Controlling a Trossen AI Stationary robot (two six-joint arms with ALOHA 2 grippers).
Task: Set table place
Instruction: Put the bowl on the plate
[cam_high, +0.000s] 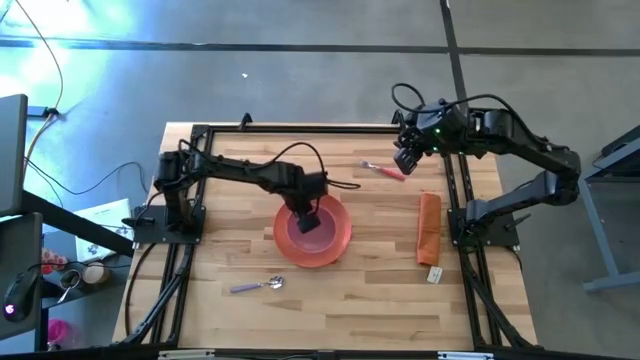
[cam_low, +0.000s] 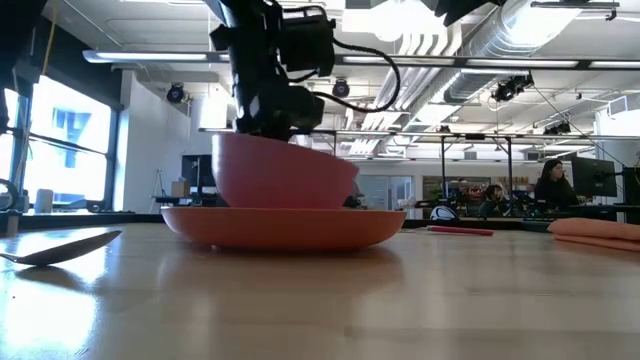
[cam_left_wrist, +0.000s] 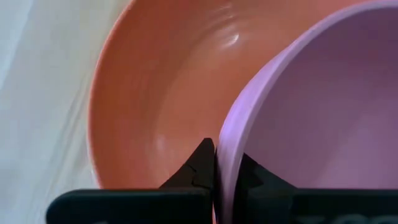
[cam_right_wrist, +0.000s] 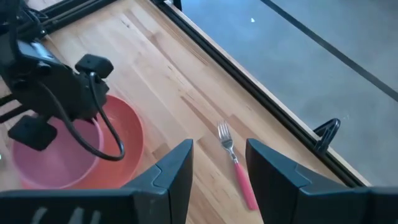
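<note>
From above, the table (cam_high: 340, 290) carries an orange plate (cam_high: 338, 243) at its middle, with a pink bowl (cam_high: 300, 226) on the plate's middle. The left gripper (cam_high: 306, 219) reaches in from the left and sits right over the bowl, hiding part of it. A spoon (cam_high: 258, 286) lies near the front edge, left of the plate and well apart from it. A folded orange cloth (cam_high: 428, 228) lies on the right side. The fork (cam_high: 384, 170) lies at the far side, right of the plate, with the right gripper (cam_high: 405, 160) hovering just beside its right end.

At table height, the bowl (cam_low: 283, 171) sits on the plate (cam_low: 285, 225), tilted slightly, and the left gripper (cam_low: 268, 115) comes down onto its rim from above. The spoon (cam_low: 60, 248) lies at the left and the cloth (cam_low: 598, 229) at the right. People sit at desks in the room behind.

In the left wrist view, the left gripper (cam_left_wrist: 219, 163) is pinched narrowly on the bowl's rim (cam_left_wrist: 233, 124), one finger inside and one outside, with the plate (cam_left_wrist: 155, 93) under it.

In the right wrist view, the right gripper (cam_right_wrist: 219, 163) stands partly open and holds nothing; the fork (cam_right_wrist: 235, 165) lies on the wood between its fingers, below them. The plate (cam_right_wrist: 127, 127) and bowl (cam_right_wrist: 59, 158) lie farther off, under the left arm.
</note>
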